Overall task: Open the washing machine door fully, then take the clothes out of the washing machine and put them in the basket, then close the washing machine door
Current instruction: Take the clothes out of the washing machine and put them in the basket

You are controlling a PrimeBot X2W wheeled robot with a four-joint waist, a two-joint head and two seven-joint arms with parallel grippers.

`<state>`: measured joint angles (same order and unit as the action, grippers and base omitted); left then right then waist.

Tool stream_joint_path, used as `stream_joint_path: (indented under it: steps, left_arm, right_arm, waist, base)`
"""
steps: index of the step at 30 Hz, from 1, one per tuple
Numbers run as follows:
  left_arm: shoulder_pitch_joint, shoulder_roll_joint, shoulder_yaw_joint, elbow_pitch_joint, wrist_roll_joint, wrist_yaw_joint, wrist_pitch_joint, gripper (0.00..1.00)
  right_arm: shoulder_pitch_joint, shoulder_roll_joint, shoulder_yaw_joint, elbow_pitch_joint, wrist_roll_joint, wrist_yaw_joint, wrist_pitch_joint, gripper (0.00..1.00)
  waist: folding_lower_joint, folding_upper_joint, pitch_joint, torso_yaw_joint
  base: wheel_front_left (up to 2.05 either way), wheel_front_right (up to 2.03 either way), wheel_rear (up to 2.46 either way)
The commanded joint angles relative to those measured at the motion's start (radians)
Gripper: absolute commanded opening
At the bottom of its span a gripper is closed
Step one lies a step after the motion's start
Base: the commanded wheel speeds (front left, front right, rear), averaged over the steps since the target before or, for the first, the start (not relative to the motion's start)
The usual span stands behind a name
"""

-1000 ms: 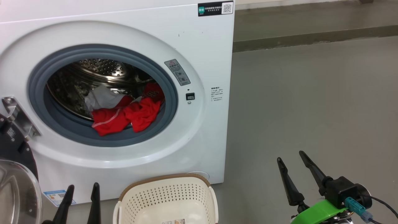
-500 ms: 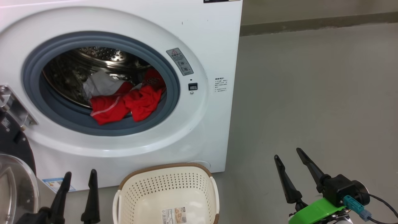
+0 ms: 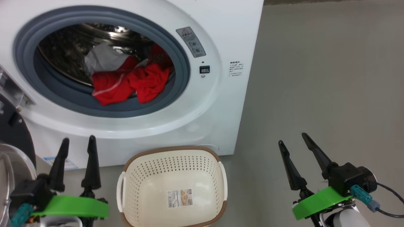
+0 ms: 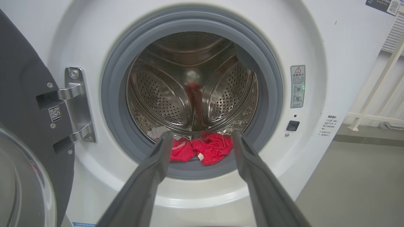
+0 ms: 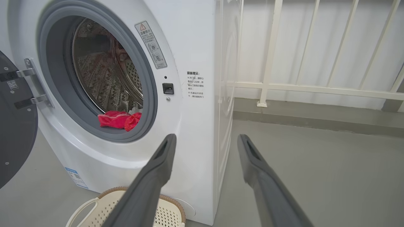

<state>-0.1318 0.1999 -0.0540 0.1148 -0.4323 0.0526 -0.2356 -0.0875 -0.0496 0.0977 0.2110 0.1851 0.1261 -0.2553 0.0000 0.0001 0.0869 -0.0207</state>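
The washing machine (image 3: 227,104) has a smooth, glossy white shell, a matt grey rubber ring (image 3: 182,75) and a shiny perforated steel drum (image 4: 157,97). The clothes (image 3: 126,83) are soft red cloth with one white-grey piece. The washing machine door (image 4: 25,78) is dark and matt on its inner face, with clear glass (image 4: 22,186) and a polished metal hinge (image 4: 77,104). The basket (image 3: 176,164) is cream perforated plastic with a brown woven-look rim and a paper sticker (image 3: 180,198). The floor (image 3: 331,78) is matt grey. The left gripper (image 3: 79,139) and right gripper (image 3: 292,138) have matt dark fingers on smooth green plastic brackets.
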Motion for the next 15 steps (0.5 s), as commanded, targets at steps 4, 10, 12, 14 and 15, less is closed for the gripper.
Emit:
stream_joint_path:
  steps: [4, 10, 12, 14, 15]
  left_arm:
    - [-0.117, 0.017, 0.023, 0.02, 0.009, -0.006, -0.012, 1.0]
    - [-0.213, 0.019, 0.018, 0.08, 0.002, -0.021, -0.014, 1.0]
    - [-0.239, 0.02, 0.021, 0.098, 0.001, -0.025, -0.016, 1.0]
    - [-0.265, 0.022, 0.024, 0.116, 0.001, -0.029, -0.019, 1.0]
    - [-0.278, 0.023, 0.025, 0.125, 0.002, -0.032, -0.019, 1.0]
  right_arm:
    - [-0.06, -0.001, 0.017, -0.031, -0.01, 0.005, -0.006, 1.0]
    - [-0.084, -0.001, 0.02, -0.033, -0.016, 0.005, -0.006, 1.0]
    - [-0.094, -0.001, 0.02, -0.035, -0.016, 0.005, -0.006, 1.0]
    - [-0.104, -0.001, 0.019, -0.038, -0.017, 0.005, -0.006, 1.0]
    - [-0.107, -0.001, 0.018, -0.04, -0.018, 0.005, -0.006, 1.0]
  waist:
    - [0.0, -0.0001, 0.067, 0.03]
    - [0.0, -0.0001, 0.112, 0.031]
    - [0.0, -0.0001, 0.127, 0.028]
    - [0.0, -0.0001, 0.145, 0.025]
    - [0.0, -0.0001, 0.153, 0.024]
  base:
    - [0.0, 0.0, 0.0]
    - [0.0, 0.0, 0.0]
    - [0.0, 0.0, 0.0]
    - [0.0, 0.0, 0.0]
    - [0.0, 0.0, 0.0]
